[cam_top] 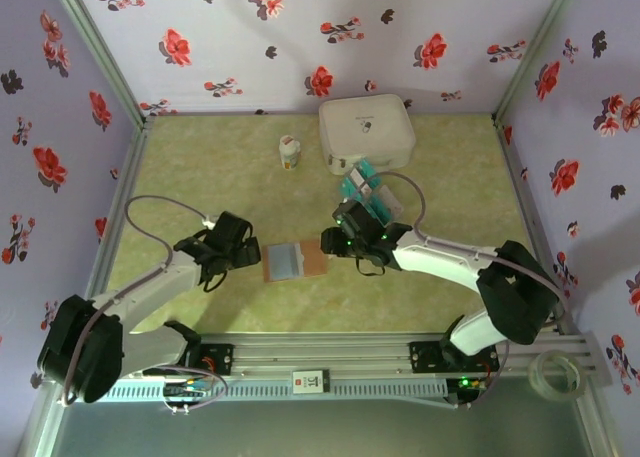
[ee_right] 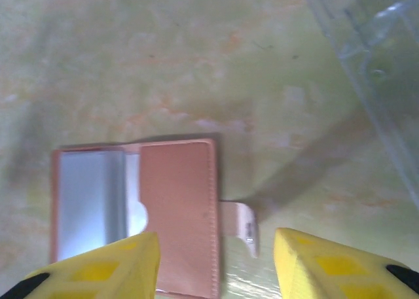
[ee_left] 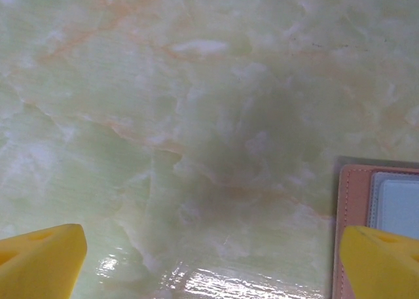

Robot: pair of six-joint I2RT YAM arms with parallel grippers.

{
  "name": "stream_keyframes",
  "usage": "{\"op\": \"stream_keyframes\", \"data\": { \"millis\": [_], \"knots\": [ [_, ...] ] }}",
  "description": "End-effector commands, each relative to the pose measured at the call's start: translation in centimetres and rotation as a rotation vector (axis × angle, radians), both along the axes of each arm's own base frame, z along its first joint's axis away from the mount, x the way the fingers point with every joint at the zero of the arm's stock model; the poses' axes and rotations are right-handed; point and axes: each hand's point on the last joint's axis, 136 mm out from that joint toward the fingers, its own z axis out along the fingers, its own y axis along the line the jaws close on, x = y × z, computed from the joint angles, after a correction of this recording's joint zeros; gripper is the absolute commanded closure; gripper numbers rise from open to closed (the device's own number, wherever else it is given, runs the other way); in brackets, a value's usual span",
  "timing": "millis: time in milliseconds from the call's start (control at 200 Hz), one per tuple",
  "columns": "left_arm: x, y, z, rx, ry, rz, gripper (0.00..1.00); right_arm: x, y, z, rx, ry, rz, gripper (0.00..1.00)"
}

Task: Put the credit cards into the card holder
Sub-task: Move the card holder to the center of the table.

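The card holder (cam_top: pixel 295 261) lies open on the table between my two arms, a brown cover with blue-grey pockets. My left gripper (cam_top: pixel 248 253) stands wide open at its left edge, with bare table between the yellow fingers (ee_left: pixel 40 260) and the holder's brown edge (ee_left: pixel 353 201) by the right finger. My right gripper (cam_top: pixel 330 241) hovers open over the holder's right side. Its brown flap (ee_right: pixel 177 207) and clasp tab (ee_right: pixel 239 224) lie below the gap between the fingers (ee_right: pixel 98 266). The teal credit cards (cam_top: pixel 364 187) stand in a clear rack behind the right gripper.
A big white rounded case (cam_top: pixel 366 132) sits at the back of the table, with a small white bottle (cam_top: pixel 290 154) to its left. The clear plastic rack (ee_right: pixel 373 57) runs along the upper right of the right wrist view. Flowered walls close in three sides.
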Motion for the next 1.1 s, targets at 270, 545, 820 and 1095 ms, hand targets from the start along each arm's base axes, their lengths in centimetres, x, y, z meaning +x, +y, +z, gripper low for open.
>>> {"op": "stream_keyframes", "data": {
  "millis": [270,545,820,1095],
  "knots": [
    [1.1,-3.6,-0.4,0.009,0.02,-0.094,0.0,0.0,-1.6,-1.5,-0.095,0.01,0.005,0.5],
    [1.2,-4.5,-0.4,0.016,0.018,-0.114,0.0,0.0,-1.3,-1.9,-0.096,0.026,0.013,0.5],
    [1.3,-4.9,-0.3,0.013,0.014,-0.124,0.0,0.5,-0.7,-3.0,-0.109,0.038,0.012,0.52],
    [1.0,-5.5,-0.6,0.016,0.023,-0.142,0.0,0.9,-0.2,-3.4,-0.124,0.044,0.033,0.74]
  ]
}}
